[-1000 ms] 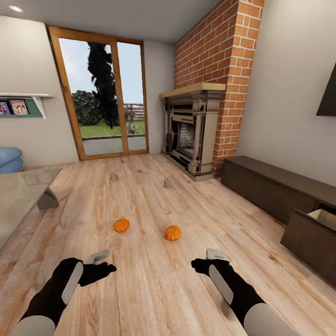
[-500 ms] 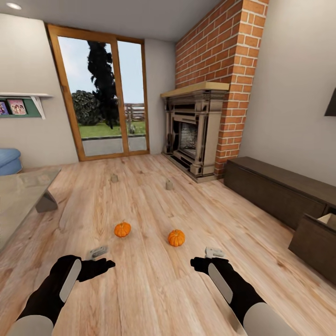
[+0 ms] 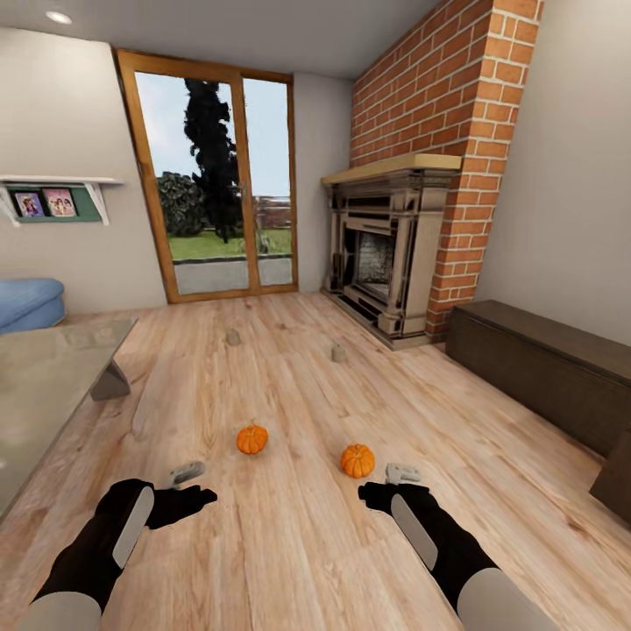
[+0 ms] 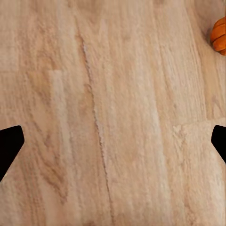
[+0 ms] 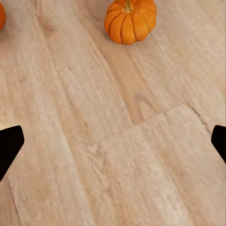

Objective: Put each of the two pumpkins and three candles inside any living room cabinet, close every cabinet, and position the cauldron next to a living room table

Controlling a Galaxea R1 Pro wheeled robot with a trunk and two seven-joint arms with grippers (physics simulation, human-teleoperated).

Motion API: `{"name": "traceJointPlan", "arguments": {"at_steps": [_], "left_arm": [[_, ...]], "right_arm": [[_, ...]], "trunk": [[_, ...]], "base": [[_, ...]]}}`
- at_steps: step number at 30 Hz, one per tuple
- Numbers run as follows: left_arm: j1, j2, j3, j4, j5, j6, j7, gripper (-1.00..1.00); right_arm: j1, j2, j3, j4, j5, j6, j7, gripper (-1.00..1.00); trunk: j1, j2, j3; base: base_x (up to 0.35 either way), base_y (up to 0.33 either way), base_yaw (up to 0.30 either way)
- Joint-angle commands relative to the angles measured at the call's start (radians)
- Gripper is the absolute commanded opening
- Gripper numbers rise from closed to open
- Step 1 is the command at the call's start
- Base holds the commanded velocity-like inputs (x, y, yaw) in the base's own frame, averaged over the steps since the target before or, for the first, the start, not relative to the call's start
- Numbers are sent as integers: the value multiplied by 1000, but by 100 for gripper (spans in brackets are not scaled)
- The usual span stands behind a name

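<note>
Left tool point(image 3: 186, 474) and right tool point(image 3: 402, 474) — arms outstretched low, jaws spread, empty. Pumpkins point(image 3: 252, 439) point(image 3: 357, 460) on floor point(image 3: 289, 543) ahead; candles point(image 3: 233, 337) point(image 3: 338, 353) farther; cabinet point(image 3: 543, 372) along right wall.

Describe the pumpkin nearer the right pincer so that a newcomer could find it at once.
Start at the brick fireplace and come down the wooden floor toward the robot. Two orange pumpkins sit there; this pumpkin lies just ahead of the right pincer, lower in the head view than the other pumpkin.
</note>
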Motion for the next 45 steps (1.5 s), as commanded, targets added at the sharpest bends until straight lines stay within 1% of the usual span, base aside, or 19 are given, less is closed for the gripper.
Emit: {"name": "traceJointPlan", "arguments": {"at_steps": [1,10,20,29,33,41,45], "left_arm": [[0,0,2,-1,-5,4,-7,100],[0,1,2,-1,-6,4,-7,100],[-1,-3,1,-1,-7,3,-6,100],[0,-1,-1,-1,-7,3,-6,100],[-1,0,-1,-1,-8,3,-6,100],[-1,0,-1,-1,-8,3,-6,100],[-1,0,-1,-1,-8,3,-8,100]], "right_arm": [[-1,-1,3,-2,-11,2,-10,100],[-1,-1,3,-2,-14,3,-8,100],[0,-1,3,-1,-15,4,-8,100],[-1,0,3,-1,-16,4,-5,100],[-1,0,3,-2,-16,4,-5,100],[-1,0,3,-2,-16,5,-5,100],[-1,-1,4,-2,-16,5,-4,100]], "trunk": [[0,0,-1],[0,0,1],[0,0,0],[0,0,-3],[0,0,-3],[0,0,-3],[0,0,-3]], "base": [[313,29,240],[324,20,64],[289,143,-12],[269,139,-122],[243,29,-64],[250,3,-225],[274,0,-75]]}}
